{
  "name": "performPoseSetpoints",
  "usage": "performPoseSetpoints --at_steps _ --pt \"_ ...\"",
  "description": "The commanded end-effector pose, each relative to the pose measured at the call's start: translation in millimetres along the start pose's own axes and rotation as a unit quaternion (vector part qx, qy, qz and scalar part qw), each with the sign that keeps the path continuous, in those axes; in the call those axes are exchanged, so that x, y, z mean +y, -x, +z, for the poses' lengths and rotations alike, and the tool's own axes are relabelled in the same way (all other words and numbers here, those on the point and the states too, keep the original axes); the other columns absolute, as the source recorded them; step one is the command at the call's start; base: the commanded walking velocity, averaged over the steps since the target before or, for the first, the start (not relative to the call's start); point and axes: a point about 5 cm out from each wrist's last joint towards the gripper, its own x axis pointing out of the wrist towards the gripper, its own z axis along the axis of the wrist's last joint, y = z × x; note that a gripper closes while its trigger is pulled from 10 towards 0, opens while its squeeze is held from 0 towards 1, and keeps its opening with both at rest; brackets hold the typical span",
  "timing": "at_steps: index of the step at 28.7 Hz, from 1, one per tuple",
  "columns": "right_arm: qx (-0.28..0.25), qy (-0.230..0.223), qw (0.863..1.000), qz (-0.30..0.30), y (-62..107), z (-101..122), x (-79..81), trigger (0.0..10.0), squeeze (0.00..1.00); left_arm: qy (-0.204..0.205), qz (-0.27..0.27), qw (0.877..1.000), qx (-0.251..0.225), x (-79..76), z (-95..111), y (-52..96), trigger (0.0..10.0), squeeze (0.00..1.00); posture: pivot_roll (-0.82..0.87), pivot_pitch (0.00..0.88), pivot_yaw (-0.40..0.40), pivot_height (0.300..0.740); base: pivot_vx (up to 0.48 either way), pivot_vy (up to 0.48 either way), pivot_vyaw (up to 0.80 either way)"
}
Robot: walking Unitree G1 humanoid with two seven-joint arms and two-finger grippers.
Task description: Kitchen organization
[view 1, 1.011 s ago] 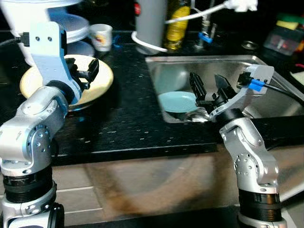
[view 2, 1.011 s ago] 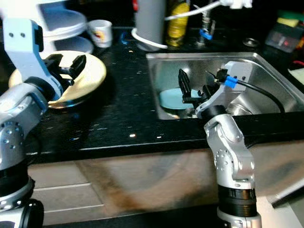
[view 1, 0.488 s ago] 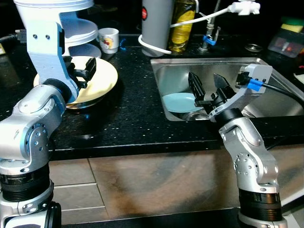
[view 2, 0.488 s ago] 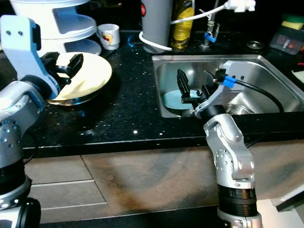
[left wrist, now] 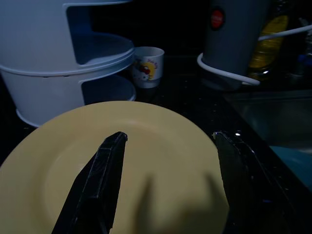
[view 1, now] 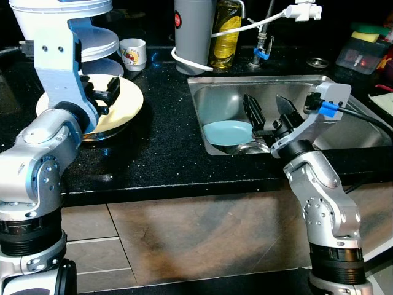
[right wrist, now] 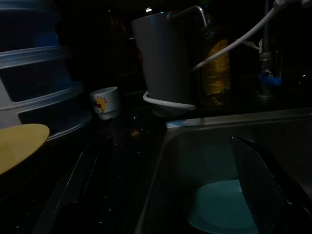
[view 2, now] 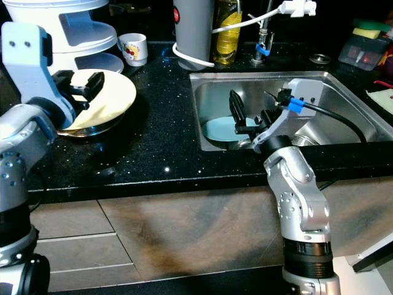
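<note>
Since a second ago the camera has shifted, so the whole scene sits a little differently; both grippers have kept their places against the dishes. A black counter [view 1: 159, 141] carries a steel sink [view 1: 344, 110] on the right and a white tiered rack [view 1: 73, 24] at the back left. Before the rack a yellow plate [left wrist: 161, 161] lies on a steel bowl on the counter; the left gripper [view 1: 103, 95] hovers over it with jaws open, one finger [left wrist: 100, 180] above the plate's middle, the other off its rim. In the sink lies a blue plate [view 1: 226, 132]; the right gripper [view 1: 270, 114] hangs well above it, jaws spread wide. A grey canister [view 1: 193, 27], an oil bottle [view 1: 224, 31] and a small cup [view 1: 132, 52] stand behind.
</note>
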Motion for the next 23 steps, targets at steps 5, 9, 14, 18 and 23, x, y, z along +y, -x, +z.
performPoseSetpoints --at_steps 5,9,14,18,23 --pt "0.004 -0.002 1.000 -0.001 0.6 0.0 -2.2 10.0 0.00 0.000 -0.002 1.000 -0.005 -0.3 2.9 1.2 10.0 0.00 0.04 0.217 -0.030 0.740 0.000 0.000 0.00" --pt "0.007 -0.002 1.000 0.000 0.7 -0.9 -1.6 10.0 0.00 -0.008 0.000 1.000 -0.006 0.6 2.6 1.1 10.0 0.00 0.04 0.218 -0.031 0.740 0.000 0.000 0.00" --pt "0.013 0.000 1.000 0.003 0.1 -2.5 -1.1 10.0 0.00 -0.019 0.004 1.000 -0.001 2.1 -1.0 1.1 10.0 0.00 0.04 0.214 -0.033 0.740 0.000 0.000 0.00" --pt "0.014 0.000 1.000 0.006 -0.3 -2.9 -0.5 10.0 0.00 -0.019 0.002 1.000 -0.005 1.4 -0.2 1.5 10.0 0.00 0.04 0.214 -0.033 0.740 0.000 0.000 0.00" --pt "0.015 0.000 1.000 0.009 -0.4 -3.3 0.2 10.0 0.00 -0.013 0.003 1.000 -0.012 1.5 2.2 2.3 10.0 0.00 0.04 0.209 -0.036 0.740 0.099 0.000 0.00"
